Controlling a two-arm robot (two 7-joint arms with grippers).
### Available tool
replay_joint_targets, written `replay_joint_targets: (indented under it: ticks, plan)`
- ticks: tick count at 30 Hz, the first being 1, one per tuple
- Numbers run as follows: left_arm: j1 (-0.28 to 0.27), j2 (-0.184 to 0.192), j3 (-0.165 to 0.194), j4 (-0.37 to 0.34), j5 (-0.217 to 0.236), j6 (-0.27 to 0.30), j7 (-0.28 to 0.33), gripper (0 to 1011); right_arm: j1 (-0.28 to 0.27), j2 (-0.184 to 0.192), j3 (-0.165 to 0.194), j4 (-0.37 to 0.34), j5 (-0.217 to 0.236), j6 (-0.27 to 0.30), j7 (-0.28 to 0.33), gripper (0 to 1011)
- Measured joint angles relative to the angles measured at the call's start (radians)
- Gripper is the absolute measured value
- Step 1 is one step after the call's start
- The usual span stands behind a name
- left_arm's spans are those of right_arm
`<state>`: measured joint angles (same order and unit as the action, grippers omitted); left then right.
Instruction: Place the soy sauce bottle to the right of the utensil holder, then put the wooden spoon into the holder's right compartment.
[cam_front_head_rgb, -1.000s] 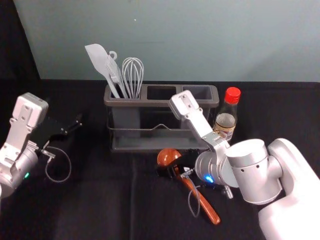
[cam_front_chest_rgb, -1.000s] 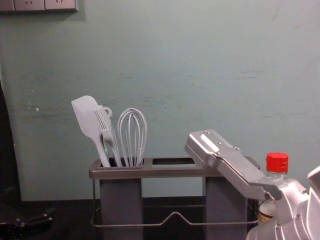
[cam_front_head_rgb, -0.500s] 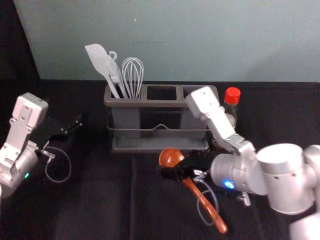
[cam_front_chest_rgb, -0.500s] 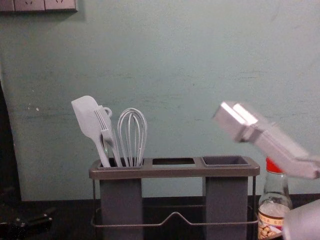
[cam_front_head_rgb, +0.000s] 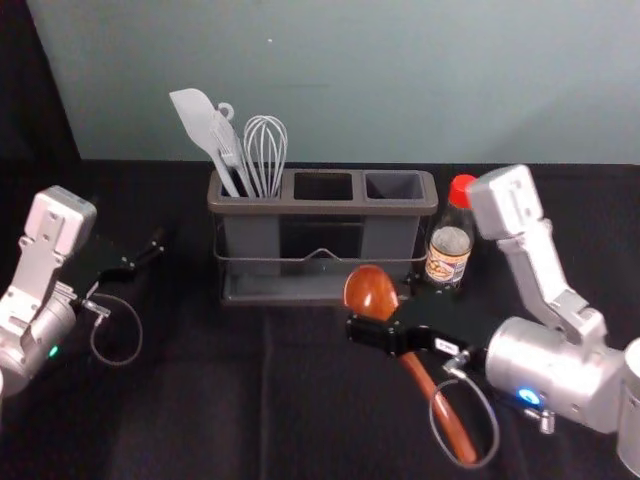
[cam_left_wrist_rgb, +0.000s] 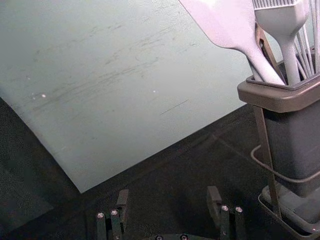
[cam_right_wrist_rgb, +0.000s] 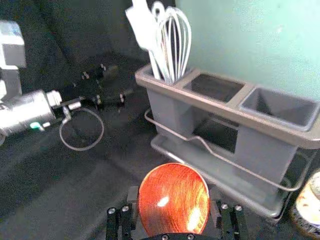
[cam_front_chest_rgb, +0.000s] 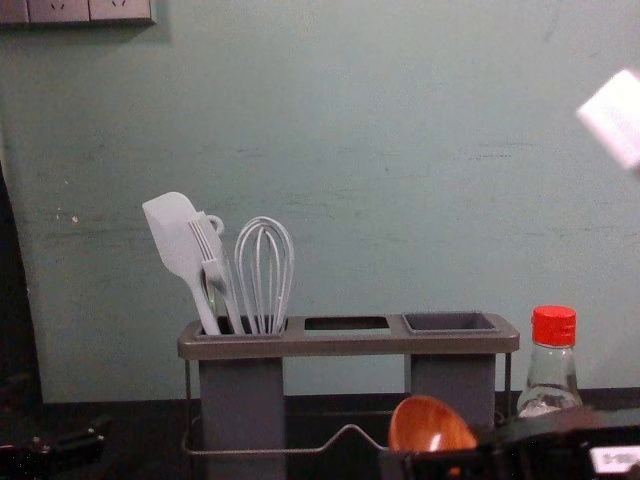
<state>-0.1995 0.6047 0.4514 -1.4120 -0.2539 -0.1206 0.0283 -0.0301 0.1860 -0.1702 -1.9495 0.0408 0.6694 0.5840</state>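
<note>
Clearly, the wooden spoon (cam_front_head_rgb: 369, 290) is around the centre of the head view, its glossy reddish-brown bowl, grain showing and bright with highlights, above a smooth handle (cam_front_head_rgb: 417, 378) slanting toward the lower right. The right gripper (cam_front_head_rgb: 378, 333), right of centre, is clamped on the spoon just below the bowl. At the left edge, the left gripper (cam_front_head_rgb: 145, 254) is parked with its fingers apart. Upper right of centre, the soy sauce bottle (cam_front_head_rgb: 449, 243) (red cap, clear glass, patterned label) stands upright just beside the utensil holder (cam_front_head_rgb: 323, 207), which has a whisk (cam_front_head_rgb: 266, 150) and spatula (cam_front_head_rgb: 196, 115) in its left compartment
</note>
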Motion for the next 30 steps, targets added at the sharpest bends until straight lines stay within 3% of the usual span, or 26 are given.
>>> replay_joint_targets:
  ticks: [10,11,12,13,16,17,21,23,26,30]
  plan:
    - [0.0,0.0,0.0,0.0,0.0,0.0,0.0,1000,-0.114,0.012,0.082,-0.086,0.05,-0.168,-0.029,837]
    - [0.0,0.0,0.0,0.0,0.0,0.0,0.0,1000,-0.135,0.01,0.097,-0.099,0.059,-0.208,-0.039,837]
    - [0.0,0.0,0.0,0.0,0.0,0.0,0.0,1000,-0.135,0.01,0.097,-0.099,0.059,-0.208,-0.039,837]
    - [0.0,0.0,0.0,0.0,0.0,0.0,0.0,1000,-0.161,0.009,0.118,-0.111,0.074,-0.28,-0.044,837]
    - [0.0,0.0,0.0,0.0,0.0,0.0,0.0,1000,-0.192,0.004,0.138,-0.122,0.085,-0.369,-0.054,837]
    - [0.0,0.0,0.0,0.0,0.0,0.0,0.0,1000,-0.214,-0.003,0.151,-0.13,0.088,-0.446,-0.066,837]
    - [0.0,0.0,0.0,0.0,0.0,0.0,0.0,1000,-0.254,-0.019,0.166,-0.143,0.084,-0.569,-0.101,837]
    - [0.0,0.0,0.0,0.0,0.0,0.0,0.0,1000,-0.28,-0.033,0.172,-0.148,0.071,-0.667,-0.134,837]
    - [0.0,0.0,0.0,0.0,0.0,0.0,0.0,1000,-0.299,-0.043,0.174,-0.15,0.06,-0.74,-0.16,837]
    - [0.0,0.0,0.0,0.0,0.0,0.0,0.0,1000,-0.311,-0.045,0.169,-0.151,0.038,-0.781,-0.187,837]
